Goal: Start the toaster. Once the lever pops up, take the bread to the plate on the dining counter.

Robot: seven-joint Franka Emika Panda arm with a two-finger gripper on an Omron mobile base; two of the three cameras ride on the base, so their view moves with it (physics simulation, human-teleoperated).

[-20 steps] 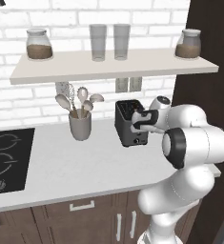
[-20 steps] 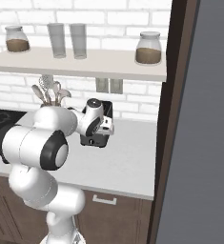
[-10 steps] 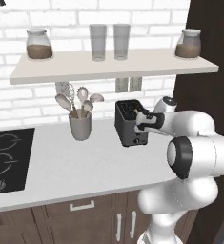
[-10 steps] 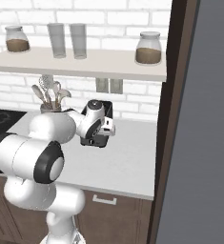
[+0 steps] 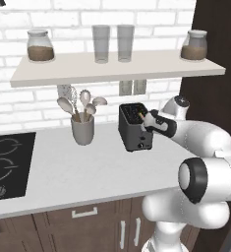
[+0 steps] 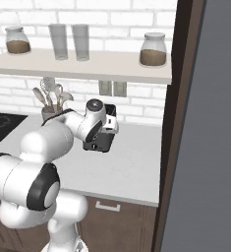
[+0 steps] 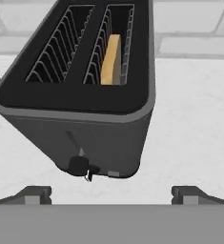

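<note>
The black toaster stands on the white worktop near the brick wall, and its lower body also shows past my hand. From the hand view I look down on its narrow end, where a small dark knob sits low. The bread stands in the right-hand slot, pale tan. My gripper hovers just off the toaster's near end, fingertips spread wide and holding nothing. The plate and the dining counter are out of view.
A grey utensil holder stands left of the toaster, and a black cooktop lies further left. A shelf with jars and glasses hangs overhead. A dark tall panel closes the right side.
My hand has drawn back from the toaster's near end, and the elbow has dropped to the right. The jaws stay open.
</note>
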